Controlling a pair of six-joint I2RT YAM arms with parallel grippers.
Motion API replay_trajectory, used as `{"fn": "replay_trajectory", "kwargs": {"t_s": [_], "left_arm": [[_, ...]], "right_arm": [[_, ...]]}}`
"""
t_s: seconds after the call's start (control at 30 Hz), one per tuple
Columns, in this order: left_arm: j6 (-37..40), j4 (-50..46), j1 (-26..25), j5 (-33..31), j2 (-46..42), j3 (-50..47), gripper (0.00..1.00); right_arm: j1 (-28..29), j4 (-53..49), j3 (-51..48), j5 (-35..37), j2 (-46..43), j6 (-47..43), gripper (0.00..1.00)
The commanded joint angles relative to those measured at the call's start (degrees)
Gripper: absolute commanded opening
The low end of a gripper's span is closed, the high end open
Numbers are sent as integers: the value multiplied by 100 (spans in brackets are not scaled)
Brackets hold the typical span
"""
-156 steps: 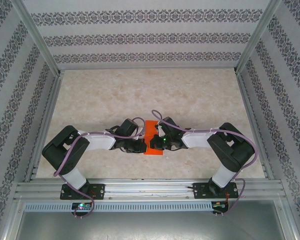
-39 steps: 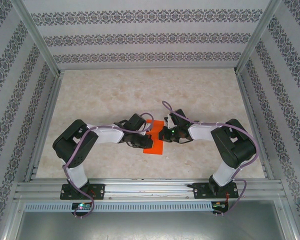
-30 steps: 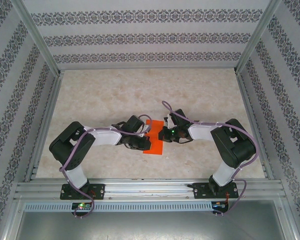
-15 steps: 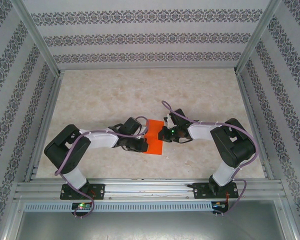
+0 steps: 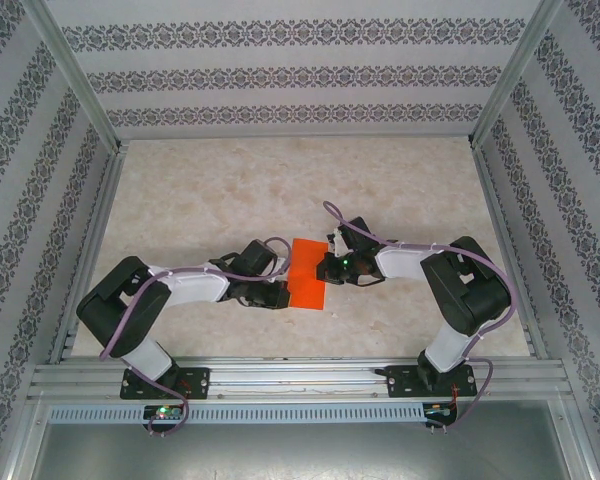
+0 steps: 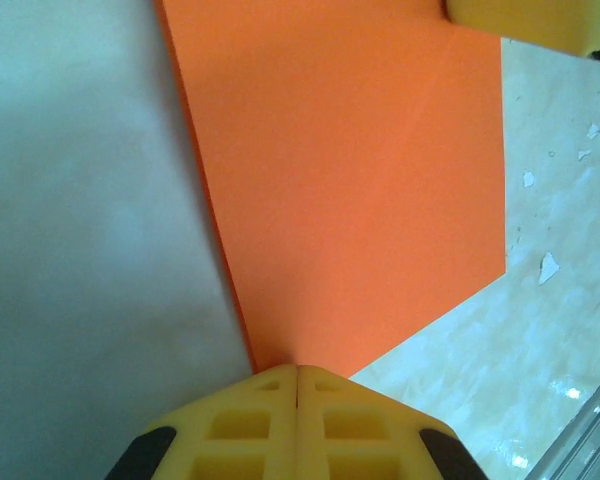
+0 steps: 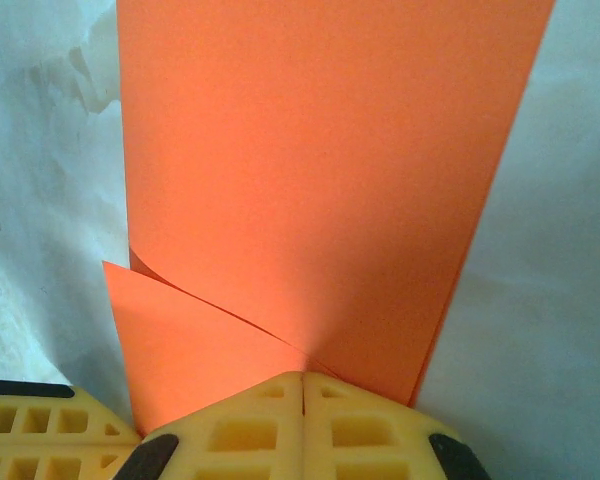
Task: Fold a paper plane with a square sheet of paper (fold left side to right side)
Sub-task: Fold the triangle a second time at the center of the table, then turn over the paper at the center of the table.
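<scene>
The square sheet of paper [image 5: 308, 275]: bright orange-red, plain, unmarked. Lies approx mid-table, a touch toward 6 o'clock from centre. From above it reads as a tall narrow strip, long axis 12-to-6, slightly skewed, w/ the near end drifting toward 7 o'clock. It's doubled over but not pressed flat. In the right wrist view the sheet [image 7: 320, 170] has its top layer curling up off a lower flap that pokes out at 8 o'clock. In the left wrist view the sheet [image 6: 360, 170] shows a faint straight crease and crisp edges.
</scene>
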Motion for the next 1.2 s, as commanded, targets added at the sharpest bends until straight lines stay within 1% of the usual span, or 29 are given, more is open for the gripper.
{"fn": "replay_trajectory", "kwargs": {"t_s": [0.0, 0.07, 0.17, 0.2, 0.27, 0.33, 0.43, 0.5, 0.57, 0.6, 0.67, 0.8, 0.97, 1.03, 1.17], "left_arm": [[-50, -880, -81, -359, -18, -312, 0], [-73, -876, -81, -388, -72, -348, 0], [-77, -865, -81, -510, -240, -385, 0], [-85, -819, -81, -551, -338, -407, 1], [-107, -693, -81, -626, -537, -437, 5], [-130, -532, -81, -706, -791, -451, 12], [-122, -340, -57, -926, -1143, -431, 27], [-146, -144, 0, -1039, -1309, -432, 36], [-202, 171, 123, -984, -1352, -438, 43], [-232, 317, 182, -921, -1336, -438, 46], [-264, 668, 301, -681, -1195, -417, 50], [-158, 910, 449, -282, -708, -133, 52], [-28, 1083, 559, -151, -131, 227, 54], [18, 1232, 586, -37, 55, 342, 52], [121, 1231, 582, 282, 536, 682, 41]], "right_arm": [[-62, -747, -113, 592, 257, -168, 0], [-54, -766, -87, 579, 229, -168, 0], [-43, -721, -38, 363, 125, -102, 0], [-34, -679, -18, 249, 47, -63, 0], [-34, -567, 34, 45, -167, 36, 0], [-36, -518, 117, -73, -460, 78, 9], [-127, -549, 220, -68, -925, -43, 28], [-290, -534, 190, 34, -1199, -175, 40], [-513, -518, 90, 148, -1450, -302, 49], [-607, -486, 30, 169, -1562, -338, 51], [-779, -325, -173, 258, -1842, -355, 58], [-959, 147, -680, 376, -2378, -268, 72], [-1213, 865, -1381, 283, -2887, 109, 88], [-1317, 1111, -1576, 170, -2989, 270, 90], [-1445, 1303, -1805, 21, -3139, 429, 90]]}}
